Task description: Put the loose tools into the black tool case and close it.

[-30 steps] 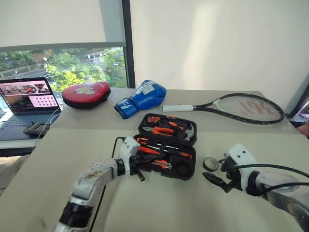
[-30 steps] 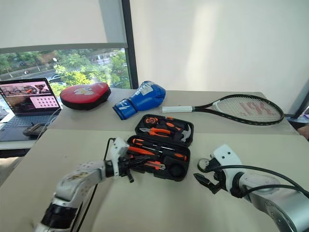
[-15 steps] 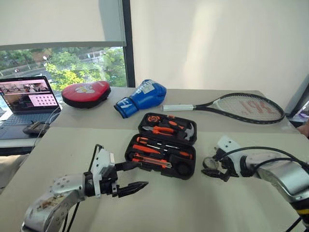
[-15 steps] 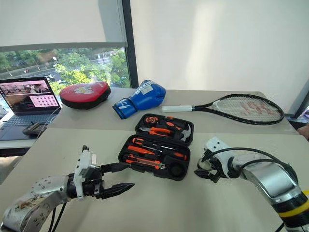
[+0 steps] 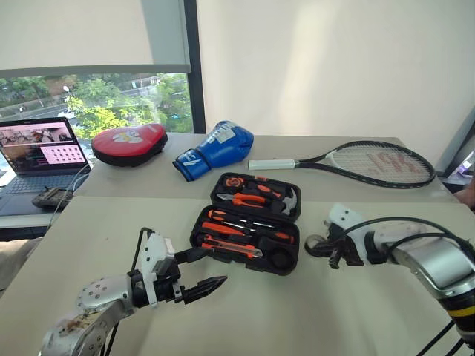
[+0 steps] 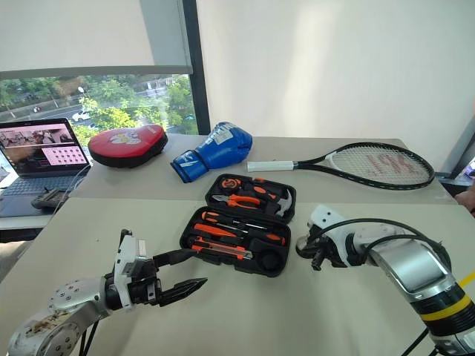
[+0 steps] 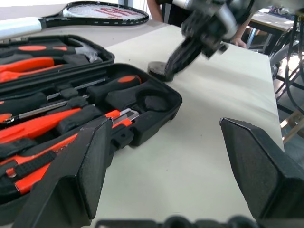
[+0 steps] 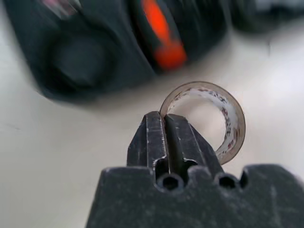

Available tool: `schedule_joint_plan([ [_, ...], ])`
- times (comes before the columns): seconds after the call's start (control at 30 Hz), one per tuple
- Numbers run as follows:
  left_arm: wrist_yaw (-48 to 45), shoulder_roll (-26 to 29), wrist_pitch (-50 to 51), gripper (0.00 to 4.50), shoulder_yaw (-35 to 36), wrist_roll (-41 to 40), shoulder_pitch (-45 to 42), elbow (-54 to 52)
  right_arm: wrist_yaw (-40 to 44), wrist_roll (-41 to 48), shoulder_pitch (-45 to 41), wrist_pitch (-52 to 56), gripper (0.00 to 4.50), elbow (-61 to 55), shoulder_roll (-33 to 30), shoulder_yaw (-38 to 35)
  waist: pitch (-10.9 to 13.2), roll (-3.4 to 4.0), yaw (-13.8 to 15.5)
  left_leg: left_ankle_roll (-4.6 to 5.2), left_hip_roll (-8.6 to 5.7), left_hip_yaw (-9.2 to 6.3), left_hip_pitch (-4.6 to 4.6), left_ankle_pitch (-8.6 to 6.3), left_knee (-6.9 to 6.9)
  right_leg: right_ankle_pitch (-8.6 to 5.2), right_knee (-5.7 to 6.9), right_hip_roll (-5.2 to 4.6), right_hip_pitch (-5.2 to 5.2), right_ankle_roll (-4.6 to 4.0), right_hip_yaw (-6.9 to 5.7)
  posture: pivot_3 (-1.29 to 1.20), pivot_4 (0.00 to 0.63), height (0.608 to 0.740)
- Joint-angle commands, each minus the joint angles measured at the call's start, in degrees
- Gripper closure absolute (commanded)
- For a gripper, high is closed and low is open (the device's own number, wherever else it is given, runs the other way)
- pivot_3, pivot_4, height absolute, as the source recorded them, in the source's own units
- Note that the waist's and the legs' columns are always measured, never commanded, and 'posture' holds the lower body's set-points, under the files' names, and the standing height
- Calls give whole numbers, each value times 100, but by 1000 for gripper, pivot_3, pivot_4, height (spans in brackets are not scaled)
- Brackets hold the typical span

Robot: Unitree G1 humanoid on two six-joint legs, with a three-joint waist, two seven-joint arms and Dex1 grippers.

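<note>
Now I have the right gripper pinched on the tape roll's wall to carry it to the black tool case, while the left gripper waits spread apart.

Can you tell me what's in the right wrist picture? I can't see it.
The right gripper is shut, pinching the rim of a small tape roll. Behind it lies the open black tool case on a pale table.

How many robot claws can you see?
2. The left claw hangs open just left of the tool case. The right claw is pinched shut on the tape roll beside it.
</note>
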Motion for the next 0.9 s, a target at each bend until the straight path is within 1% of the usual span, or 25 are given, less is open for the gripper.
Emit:
schedule_joint_plan([
  [0.03,-119,72,-275,660,-7,81,29,60,11,351,-312,424,4432,-545,152,-198,1,0,-6,0,0,0,0,0,0,0,0,-1,0,0,0,0,150,740],
  [0.17,-107,80,-285,660,-33,103,-78,110,-93,353,-433,625,4432,-788,374,90,1,-1,3,-1,0,0,-6,0,0,-2,1,-19,-9,-7,1,0,150,740],
  [0.23,-93,80,-271,660,-35,87,-117,85,-187,325,-355,705,4432,-898,462,205,1,-1,15,-1,-3,-5,-16,0,0,0,3,-47,-17,-5,-2,0,150,740],
  [0.33,-89,123,-265,660,-27,123,-229,129,-348,77,-212,703,4432,-1033,467,605,1,-1,18,-2,-8,-4,-27,1,0,3,4,-53,-27,-1,-9,0,150,740],
  [0.47,-147,203,-221,660,-27,106,-336,170,-547,-201,-188,673,4432,-927,563,923,1,-1,-4,-6,-10,0,-29,3,0,3,4,-52,-31,-1,-17,0,150,740],
  [0.53,-176,244,-208,660,-20,98,-414,213,-540,-234,-144,678,4432,-907,570,988,1,-1,-5,-6,-10,1,-29,3,0,3,5,-47,-31,-1,-18,0,150,740],
  [0.6,-187,272,-196,660,-16,87,-508,265,-563,-287,-94,643,4432,-871,613,1013,1,-1,14,-5,-10,1,-29,3,1,3,5,-22,-30,-1,-21,0,150,740],
  [0.77,-138,285,-122,660,-34,49,-684,278,-546,-345,-63,546,4432,-757,730,1045,2,-2,15,-4,-10,0,-27,2,2,3,3,-14,-26,-1,-17,0,150,740],
  [0.83,-98,269,-86,660,-51,41,-711,250,-521,-362,-91,481,3751,-700,778,1025,2,-2,4,-4,-9,0,-25,2,1,3,3,-12,-26,-1,-16,0,150,740],
  [0.87,-71,258,-69,660,-52,35,-711,237,-504,-404,-116,430,3546,-704,753,1036,2,-2,-3,-4,-9,0,-24,2,1,3,3,-9,-25,-1,-16,0,150,740],
  [0.9,-44,247,-57,660,-55,34,-710,231,-497,-431,-134,413,3185,-722,722,1021,2,-2,-5,-4,-8,0,-24,3,1,3,4,-9,-25,-1,-15,0,150,740],
])
